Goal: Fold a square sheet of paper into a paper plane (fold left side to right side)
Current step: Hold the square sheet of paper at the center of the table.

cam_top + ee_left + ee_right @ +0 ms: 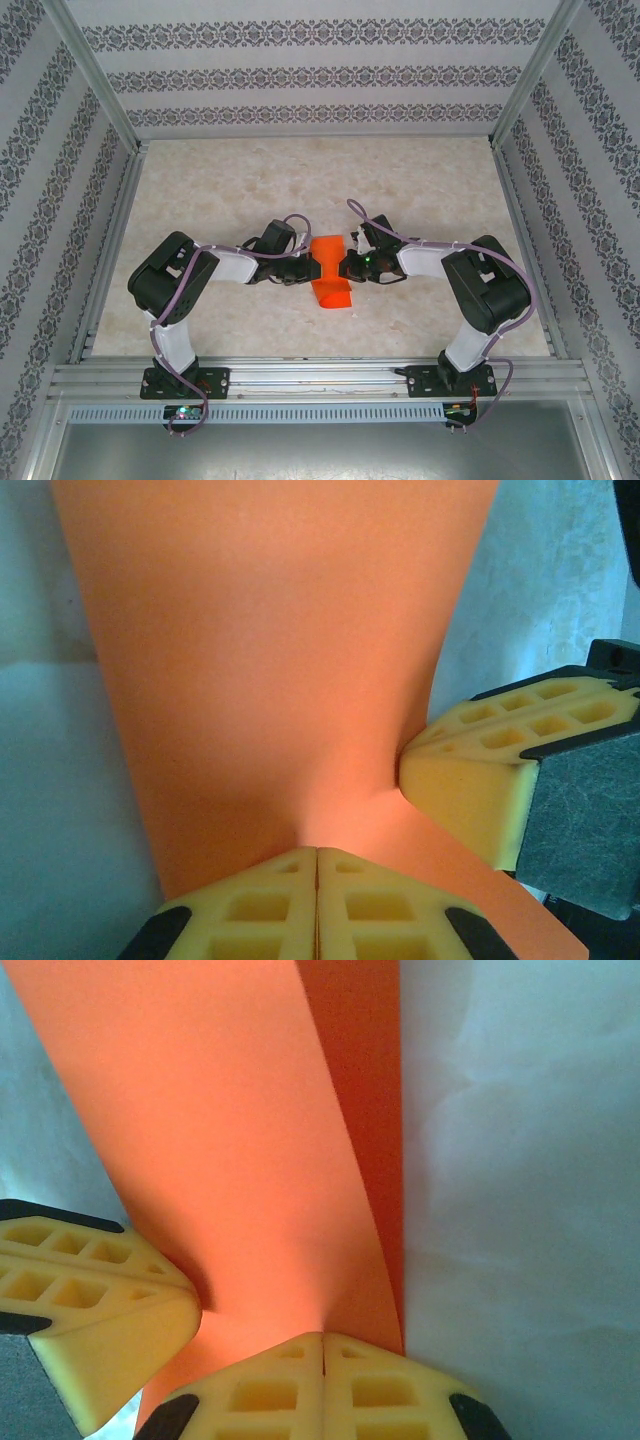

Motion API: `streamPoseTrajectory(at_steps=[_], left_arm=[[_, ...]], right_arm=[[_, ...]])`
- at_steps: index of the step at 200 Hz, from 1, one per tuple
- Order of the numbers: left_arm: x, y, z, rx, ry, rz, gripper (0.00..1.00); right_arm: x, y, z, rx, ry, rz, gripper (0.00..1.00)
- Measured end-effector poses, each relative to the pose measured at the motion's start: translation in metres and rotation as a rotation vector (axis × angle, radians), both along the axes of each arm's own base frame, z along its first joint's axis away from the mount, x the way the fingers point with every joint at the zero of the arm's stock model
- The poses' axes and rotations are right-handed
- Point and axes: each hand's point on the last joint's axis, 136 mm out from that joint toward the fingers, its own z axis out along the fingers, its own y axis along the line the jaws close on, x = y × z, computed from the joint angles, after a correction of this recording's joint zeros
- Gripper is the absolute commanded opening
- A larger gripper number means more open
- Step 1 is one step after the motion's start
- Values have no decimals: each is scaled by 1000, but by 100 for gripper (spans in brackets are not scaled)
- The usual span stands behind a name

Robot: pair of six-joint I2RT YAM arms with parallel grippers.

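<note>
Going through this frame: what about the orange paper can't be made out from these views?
- Top external: creases in the orange sheet are too small to read; the left gripper and right gripper hide where they pinch it.
- Left wrist: the sheet's outline is cut off by the top frame edge.
- Right wrist: darker strip, second layer or shadow, unclear.

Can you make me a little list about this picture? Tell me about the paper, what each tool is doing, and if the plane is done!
paper: square sheet of paper, orange-red, bent into a curve
place: middle of the table, between both tools
left tool: shut, pinching the sheet's left side
right tool: shut, pinching its right side
plane done: no, no pointed shape yet
</note>
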Motion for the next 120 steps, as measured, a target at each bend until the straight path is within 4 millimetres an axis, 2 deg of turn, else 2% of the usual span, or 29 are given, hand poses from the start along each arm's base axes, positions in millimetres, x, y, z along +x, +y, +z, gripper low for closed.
streamPoseTrajectory(at_steps=[60, 120], left_arm=[[0, 0, -1, 29, 16, -7, 9], [0, 0, -2, 50, 20, -14, 9]], right_arm=[[1, 1, 3, 4, -7, -8, 0], [17, 15, 25, 82, -83, -27, 0]])
